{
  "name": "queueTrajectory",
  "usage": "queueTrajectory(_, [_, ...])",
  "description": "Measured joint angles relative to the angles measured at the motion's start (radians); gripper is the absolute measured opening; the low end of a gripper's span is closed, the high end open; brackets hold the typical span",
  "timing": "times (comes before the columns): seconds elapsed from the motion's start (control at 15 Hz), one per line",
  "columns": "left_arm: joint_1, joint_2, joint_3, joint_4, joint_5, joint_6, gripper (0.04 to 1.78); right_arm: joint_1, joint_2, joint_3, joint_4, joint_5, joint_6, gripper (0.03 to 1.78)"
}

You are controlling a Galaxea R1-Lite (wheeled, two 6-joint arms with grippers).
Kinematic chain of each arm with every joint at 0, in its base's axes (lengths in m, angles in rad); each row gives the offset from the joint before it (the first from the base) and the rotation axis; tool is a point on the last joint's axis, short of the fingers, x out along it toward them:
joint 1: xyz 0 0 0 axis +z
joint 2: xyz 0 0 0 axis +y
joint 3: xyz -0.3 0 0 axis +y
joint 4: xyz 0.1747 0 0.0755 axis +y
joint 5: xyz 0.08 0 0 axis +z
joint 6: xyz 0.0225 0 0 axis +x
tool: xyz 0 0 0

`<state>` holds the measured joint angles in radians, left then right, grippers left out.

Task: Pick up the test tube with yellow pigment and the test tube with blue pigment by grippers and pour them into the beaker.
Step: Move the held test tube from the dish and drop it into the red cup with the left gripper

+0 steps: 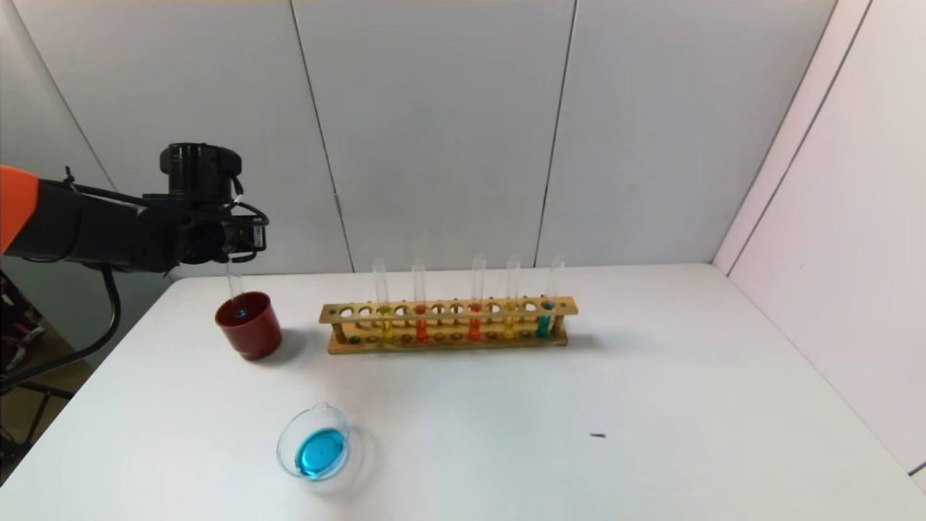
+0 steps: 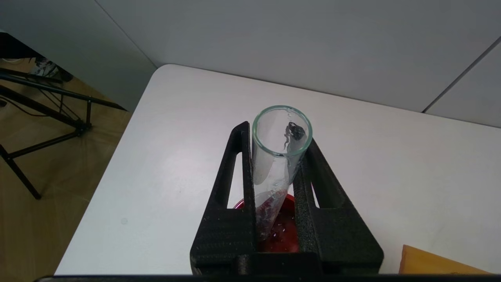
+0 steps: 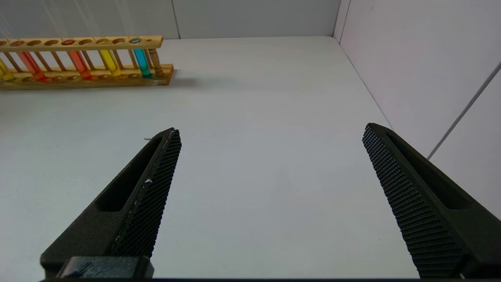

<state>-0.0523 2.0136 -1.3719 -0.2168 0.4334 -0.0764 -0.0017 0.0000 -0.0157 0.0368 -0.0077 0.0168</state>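
Note:
My left gripper (image 1: 235, 255) is shut on a nearly empty clear test tube (image 1: 233, 282), held upright with its blue-tinted base inside the dark red cup (image 1: 249, 334). In the left wrist view the jaws (image 2: 280, 137) clamp the tube (image 2: 274, 172) over the cup (image 2: 283, 235). The beaker (image 1: 283, 434) stands at the front left and holds blue liquid. Two test tubes with yellow pigment (image 1: 385, 325) (image 1: 509, 322) and one with blue pigment (image 1: 544, 322) stand in the wooden rack (image 1: 448, 340). My right gripper (image 3: 270, 131) is open and empty above bare table, out of the head view.
Two orange-red tubes (image 1: 420, 327) (image 1: 474, 325) also stand in the rack, which shows in the right wrist view (image 3: 86, 80) with the blue tube (image 3: 141, 62). A small dark speck (image 1: 597, 435) lies on the white table. Walls close off the back and right.

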Motion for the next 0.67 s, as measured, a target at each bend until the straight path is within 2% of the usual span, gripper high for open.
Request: queueTrajectory(0.67, [-0.003, 0.011, 0.17, -0.164, 0.0, 0.0, 0.32, 0.0, 0.0, 0.0, 0.0, 0.0, 0.0, 1.7])
